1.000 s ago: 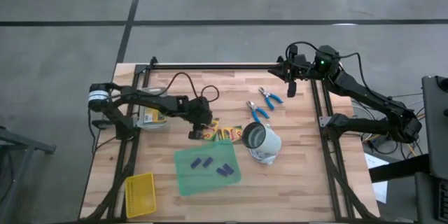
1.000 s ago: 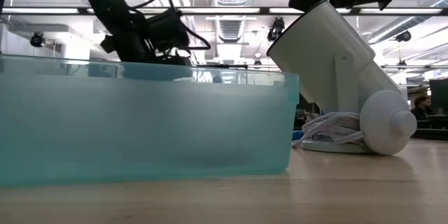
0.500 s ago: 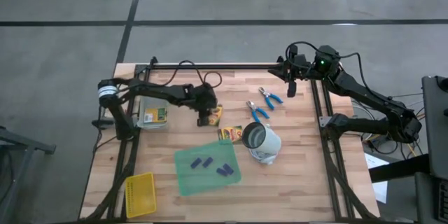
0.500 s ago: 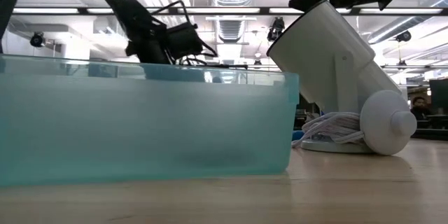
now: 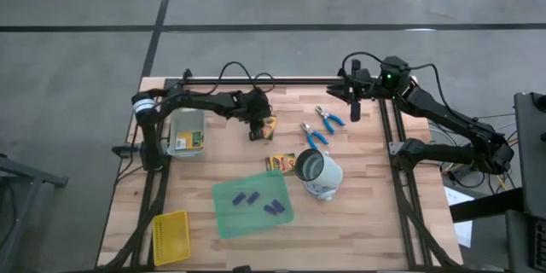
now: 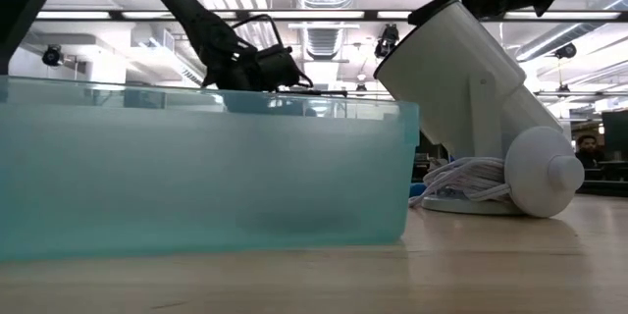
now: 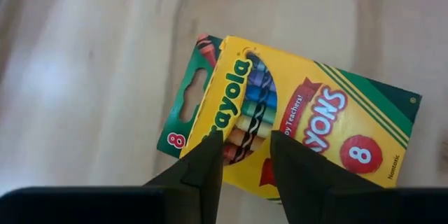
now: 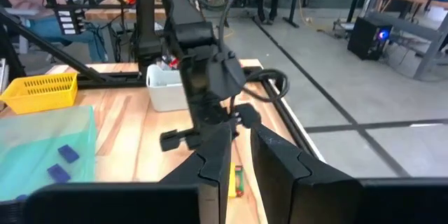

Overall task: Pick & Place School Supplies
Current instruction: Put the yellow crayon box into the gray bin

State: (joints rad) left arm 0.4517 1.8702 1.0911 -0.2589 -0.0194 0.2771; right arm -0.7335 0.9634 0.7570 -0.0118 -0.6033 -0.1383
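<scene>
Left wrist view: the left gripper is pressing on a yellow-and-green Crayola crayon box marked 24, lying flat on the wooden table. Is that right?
Not quite. The left wrist view shows the number on the yellow-and-green Crayola crayon box is 8, not 24. The rest stands: the left gripper is pressing on the box's face, the box lying flat on the wooden table.

Crayon box (image 7: 294, 122) under left tool (image 7: 245, 164): yellow face, green corner stripes and green hang tab, red lettering, red disc with white 8, window showing blue-to-red crayons. Tool fingers black.
Second crayon box (image 5: 280, 163): yellow and green.
Oblong pieces (image 5: 246, 198): purple-blue, on a translucent green sheet (image 5: 230, 219).
Scissor tools (image 5: 328, 119): blue handles, grey metal.
Basket (image 5: 171, 237): yellow mesh.
Surface (image 5: 367, 222): pale wood, plank-striped.
Lamp (image 6: 471, 88): white.
</scene>
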